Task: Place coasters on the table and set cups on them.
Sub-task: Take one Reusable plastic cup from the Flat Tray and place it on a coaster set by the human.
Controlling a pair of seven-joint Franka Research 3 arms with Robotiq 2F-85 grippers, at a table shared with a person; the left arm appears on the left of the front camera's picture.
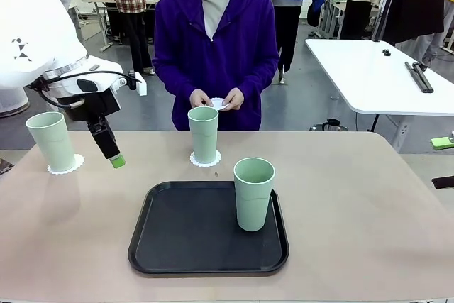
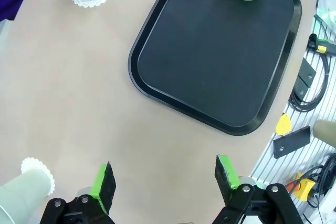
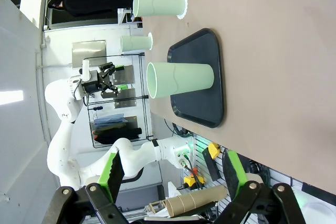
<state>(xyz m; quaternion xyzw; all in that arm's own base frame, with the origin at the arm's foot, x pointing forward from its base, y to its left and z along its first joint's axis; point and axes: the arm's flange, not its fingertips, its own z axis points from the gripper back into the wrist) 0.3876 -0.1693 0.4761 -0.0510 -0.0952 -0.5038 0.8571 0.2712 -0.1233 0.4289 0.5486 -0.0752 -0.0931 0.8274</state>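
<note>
Two mint-green cups stand on lacy white coasters on the beige table (image 1: 369,204): one cup (image 1: 51,141) at the far left on its coaster (image 1: 65,164), one cup (image 1: 203,133) in the middle on a coaster (image 1: 206,160). The third cup (image 1: 253,193) stands upright on the black tray (image 1: 209,228). The person's hands hold another coaster (image 1: 220,103). My left gripper (image 1: 110,150) hangs just right of the left cup (image 2: 21,195), open and holding nothing (image 2: 165,179). My right gripper (image 3: 173,174) is open, far from the tray cup (image 3: 178,80).
A person in a purple hoodie (image 1: 213,40) stands at the table's far side. A white table (image 1: 376,69) is behind at the right. Cables and small tools (image 2: 310,87) lie past the table's near edge, and a cardboard tube (image 3: 197,198) lies near my left arm's base.
</note>
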